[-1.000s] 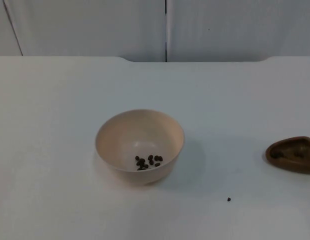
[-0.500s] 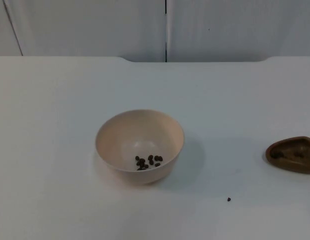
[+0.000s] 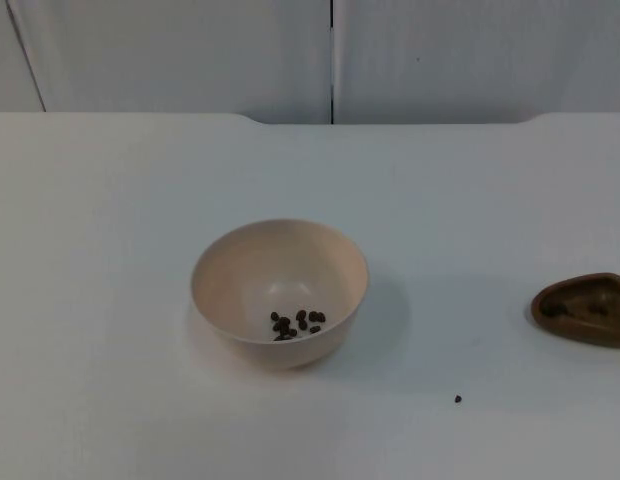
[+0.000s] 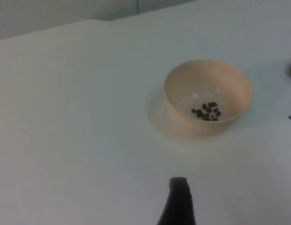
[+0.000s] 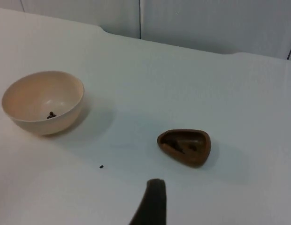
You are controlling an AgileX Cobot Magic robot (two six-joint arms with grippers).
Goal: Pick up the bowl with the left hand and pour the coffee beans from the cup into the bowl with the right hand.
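The fingers of both grippers cannot be judged apart or together; one black fingertip of the left gripper (image 4: pixel 177 201) stands over bare counter (image 3: pixel 110 200), well short of the bowl (image 3: pixel 279 292), and the right gripper (image 5: pixel 150 204) hangs near the cup (image 5: pixel 184 146); neither holds anything. The beige bowl stands upright mid-counter with a few coffee beans (image 3: pixel 296 323) in it; the brown cup sits at the counter's right side, dark bits inside; one stray bean (image 3: pixel 457 399) lies between them. Risk: lifting the bowl tilted could spill its beans.
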